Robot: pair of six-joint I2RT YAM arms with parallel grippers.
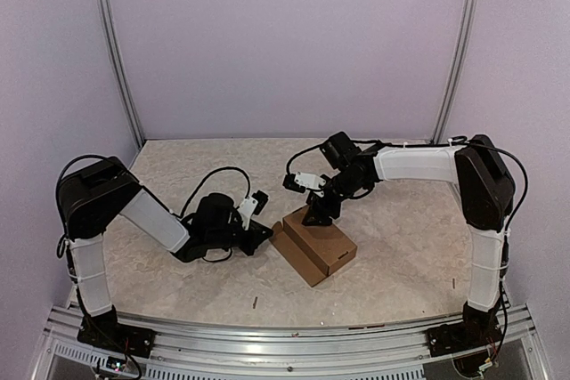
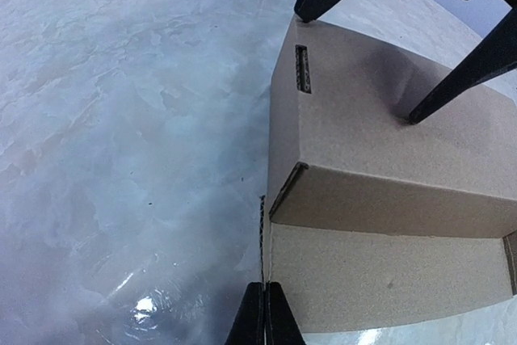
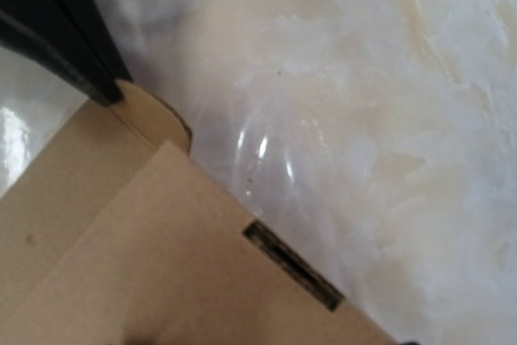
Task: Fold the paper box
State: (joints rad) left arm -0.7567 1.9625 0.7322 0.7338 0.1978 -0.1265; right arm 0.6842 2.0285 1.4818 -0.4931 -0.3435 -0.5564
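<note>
The paper box (image 1: 313, 251), matte brown corrugated cardboard with crisp folded edges and a narrow slot (image 2: 303, 69) in its lid, sits mid-table between the arms. The left gripper (image 2: 265, 317) is pinched tight on a thin flap at the box's left end. The right gripper (image 1: 321, 216) stands wide, fingertips pressing the lid. The glossy, mottled table (image 1: 178, 291) runs well beyond the box to the left, right and far sides.

- Top external: high at 6 o'clock, facing 12 o'clock, distant.
- Left wrist: low, close.
- Right wrist: downward, closer.
- Shared: paper box (image 1: 325, 242).
</note>
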